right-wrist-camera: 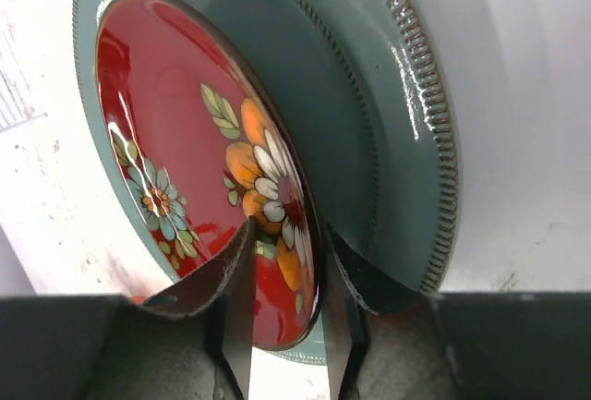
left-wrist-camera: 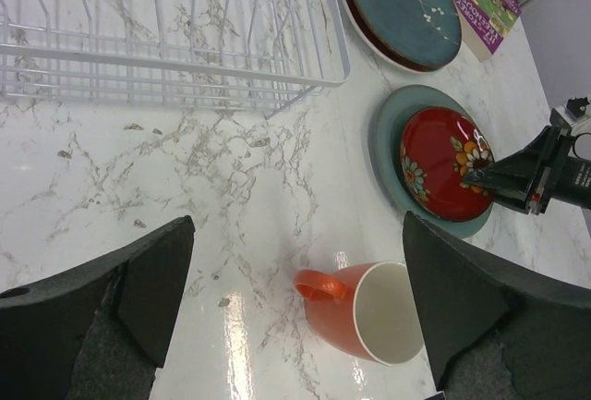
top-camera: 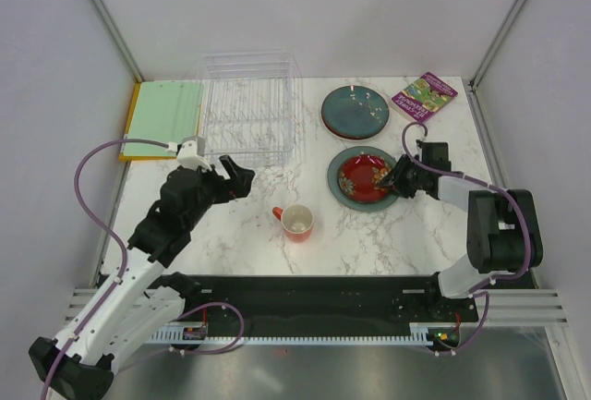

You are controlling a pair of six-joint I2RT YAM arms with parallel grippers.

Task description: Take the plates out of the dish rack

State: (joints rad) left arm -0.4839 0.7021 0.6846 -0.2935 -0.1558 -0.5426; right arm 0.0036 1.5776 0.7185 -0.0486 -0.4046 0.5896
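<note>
The clear dish rack (top-camera: 247, 104) (left-wrist-camera: 185, 58) stands at the back left with no plate in its slots. A dark teal plate (top-camera: 355, 111) (left-wrist-camera: 402, 7) lies at the back right, a reddish rim showing under it. A grey-teal plate (top-camera: 343, 187) (right-wrist-camera: 406, 95) lies nearer, with a small red flowered plate (top-camera: 363, 179) (right-wrist-camera: 175, 114) on it. My right gripper (top-camera: 386, 178) (right-wrist-camera: 291, 234) straddles the red plate's near rim, jaws parted with a gap on one side. My left gripper (top-camera: 238, 178) (left-wrist-camera: 295, 234) hangs wide open and empty above the table, in front of the rack.
An orange-red mug (top-camera: 297, 222) (left-wrist-camera: 369, 312) stands upright at the table's middle, just under my left gripper. A flat green board (top-camera: 162, 115) sits left of the rack. A purple book (top-camera: 425, 96) lies at the back right corner.
</note>
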